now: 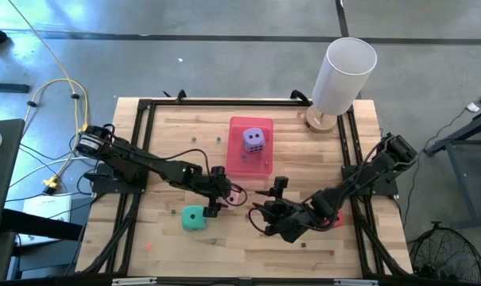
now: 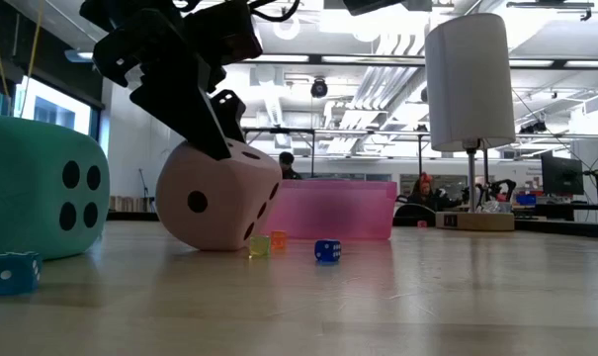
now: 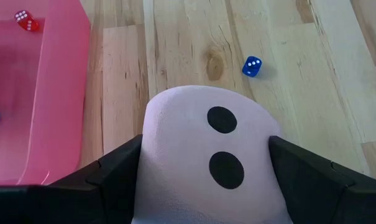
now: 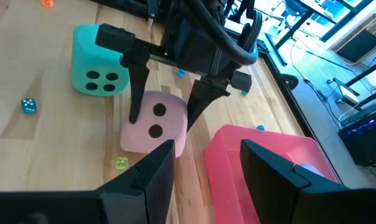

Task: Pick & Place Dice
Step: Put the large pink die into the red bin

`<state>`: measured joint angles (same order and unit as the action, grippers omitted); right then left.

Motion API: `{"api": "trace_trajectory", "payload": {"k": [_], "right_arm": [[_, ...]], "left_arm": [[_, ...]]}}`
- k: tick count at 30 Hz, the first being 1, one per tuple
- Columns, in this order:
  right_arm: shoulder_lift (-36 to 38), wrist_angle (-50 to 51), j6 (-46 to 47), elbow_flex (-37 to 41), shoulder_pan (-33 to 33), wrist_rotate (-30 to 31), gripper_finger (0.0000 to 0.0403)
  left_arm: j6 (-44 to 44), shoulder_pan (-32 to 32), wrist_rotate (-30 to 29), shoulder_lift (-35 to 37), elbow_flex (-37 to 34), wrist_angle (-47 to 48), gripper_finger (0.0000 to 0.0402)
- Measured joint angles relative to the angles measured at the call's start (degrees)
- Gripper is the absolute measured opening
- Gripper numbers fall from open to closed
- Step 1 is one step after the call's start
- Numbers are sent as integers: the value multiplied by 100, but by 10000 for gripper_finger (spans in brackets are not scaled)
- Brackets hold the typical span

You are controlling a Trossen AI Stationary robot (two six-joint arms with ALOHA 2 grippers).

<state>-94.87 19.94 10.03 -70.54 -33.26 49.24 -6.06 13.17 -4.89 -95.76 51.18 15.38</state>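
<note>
my left gripper point(image 4: 166, 102) has its two dark fingers point(image 3: 113, 180) set on either side of the pale pink die point(image 3: 206, 162), pressed to its flanks, and in the low view the die sits tilted on the table point(image 1: 145, 254) with one edge down, so i judge this is the grasp step, just at the point of lifting. the die is just beside the near wall of the pink tray point(image 1: 238, 163), with a strip of bare wood between them. the purple die point(image 1: 254, 140) already sits in the tray, the teal die point(image 1: 194, 218) waits on the wood just beside my left gripper, and the red die point(image 1: 336, 220) is mostly hidden under the right arm. my right gripper point(image 4: 206, 165) hovers near the tray's front, fingers parted with nothing between them. small dice lie scattered around, a blue one point(image 3: 252, 66) close by. next i'd want a firm hold, then a lift clear of the tray wall before carrying the die over and releasing; the soft cube may squash and slip if the grip is loose.
</note>
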Motion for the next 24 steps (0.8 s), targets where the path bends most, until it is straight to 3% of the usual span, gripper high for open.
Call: {"api": "trace_trajectory", "payload": {"k": [5, 12, 16, 24], "right_arm": [[0, -2, -4, 0, 32, 1, 174], [0, -2, -82, 0, 32, 3, 174], [0, -2, -82, 0, 32, 3, 174], [0, -4, -81, 0, 31, 4, 174]], "left_arm": [[170, 30, 118, 354, -60, 130, 278], [323, -121, 116, 1622, -118, 527, 207], [364, -332, 78, 2023, -95, 527, 147], [333, -418, 112, 1855, -96, 894, 20]]}}
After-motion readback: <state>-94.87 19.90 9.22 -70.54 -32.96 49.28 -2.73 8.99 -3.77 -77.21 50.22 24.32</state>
